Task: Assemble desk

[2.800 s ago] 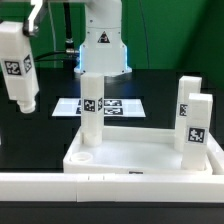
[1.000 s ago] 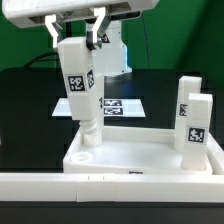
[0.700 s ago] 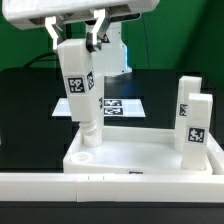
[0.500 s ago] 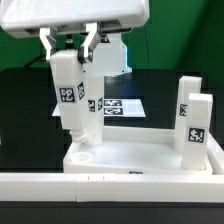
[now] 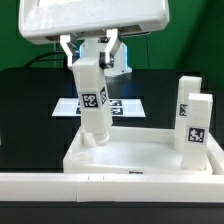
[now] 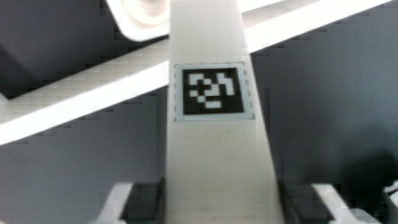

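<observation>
My gripper (image 5: 90,52) is shut on a white square leg (image 5: 92,95) with a black-and-white tag. It holds the leg tilted, lower end down over the back left part of the white rimmed desk slab (image 5: 140,158). I cannot tell whether the end touches the slab. A round corner socket (image 5: 85,157) lies open at the slab's front left. Two more tagged legs (image 5: 193,115) stand side by side at the slab's right. In the wrist view the held leg (image 6: 214,120) runs between my fingers (image 6: 143,200). A leg standing at the back left is hidden behind the held one.
The marker board (image 5: 125,106) lies flat on the black table behind the slab. A long white border rail (image 5: 110,186) runs along the front. The robot base (image 5: 118,60) stands at the back, before a green backdrop.
My gripper carried the leg from the exterior view's far left to above the slab's left side, then moved lower and rightward. The leg still leans.
</observation>
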`<state>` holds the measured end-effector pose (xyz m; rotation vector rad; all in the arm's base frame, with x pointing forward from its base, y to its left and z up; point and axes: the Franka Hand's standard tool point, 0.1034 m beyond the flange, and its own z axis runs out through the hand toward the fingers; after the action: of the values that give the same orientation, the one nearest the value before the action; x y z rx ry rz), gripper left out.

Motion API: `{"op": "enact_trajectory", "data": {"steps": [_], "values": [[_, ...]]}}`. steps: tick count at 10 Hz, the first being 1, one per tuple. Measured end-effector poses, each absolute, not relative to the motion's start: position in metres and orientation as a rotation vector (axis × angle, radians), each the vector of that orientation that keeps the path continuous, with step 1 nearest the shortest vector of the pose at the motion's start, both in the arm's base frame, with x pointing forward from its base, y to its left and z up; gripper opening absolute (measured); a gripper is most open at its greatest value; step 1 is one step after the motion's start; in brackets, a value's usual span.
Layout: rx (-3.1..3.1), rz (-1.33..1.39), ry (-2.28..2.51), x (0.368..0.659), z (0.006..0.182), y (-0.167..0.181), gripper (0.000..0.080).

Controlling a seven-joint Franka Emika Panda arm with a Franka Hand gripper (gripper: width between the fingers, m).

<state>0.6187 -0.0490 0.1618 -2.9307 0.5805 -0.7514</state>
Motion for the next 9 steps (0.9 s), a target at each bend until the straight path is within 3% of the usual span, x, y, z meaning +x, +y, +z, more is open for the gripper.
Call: {"op": "enact_trajectory", "data": {"steps": [5, 8, 9], "values": [[-2.958, -0.763, 0.567, 0.616, 0.162, -0.06, 0.029], [-2.991, -0.795, 0.545, 0.616, 0.147, -0.053, 0.029], [-2.996, -0.804, 0.541, 0.617, 0.151, -0.054, 0.029]]}}
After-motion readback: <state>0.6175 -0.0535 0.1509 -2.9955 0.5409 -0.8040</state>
